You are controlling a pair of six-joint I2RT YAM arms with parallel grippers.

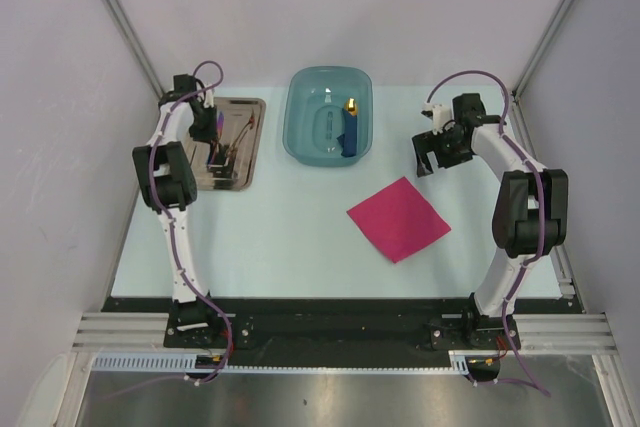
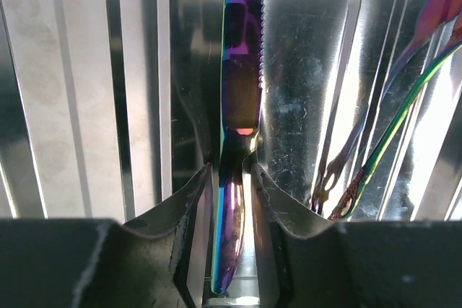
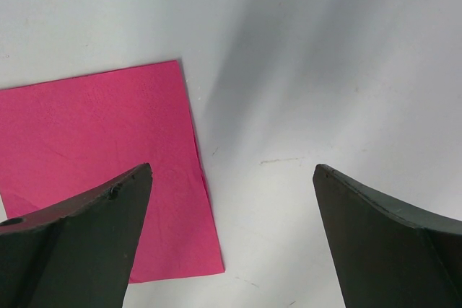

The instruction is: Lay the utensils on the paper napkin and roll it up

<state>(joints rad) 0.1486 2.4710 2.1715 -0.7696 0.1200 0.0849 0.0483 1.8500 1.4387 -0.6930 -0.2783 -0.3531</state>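
The thin iridescent utensils lie in the grey-brown rectangular metal tray (image 1: 252,107) at 10 o'clock on the pale table (image 1: 280,237). In the left wrist view 1 of them, a knife with a serrated iridescent blade (image 2: 242,70), runs straight toward 12 o'clock, and other slim iridescent pieces (image 2: 390,128) lie at its 3 o'clock. The left end effector (image 2: 231,171) is down in the tray with 1 finger on each side of the knife's handle, very close to it; I cannot tell whether the fingers already press on it. The square bright magenta paper napkin (image 1: 399,218) lies flat on the table, well apart from the tray, at 5 o'clock of the teal plastic basin (image 1: 300,137), which holds a chunky blue object with a yellow tip (image 1: 350,125). The right end effector (image 1: 432,152) hangs at 1 o'clock of the napkin, spread wide and holding nothing.
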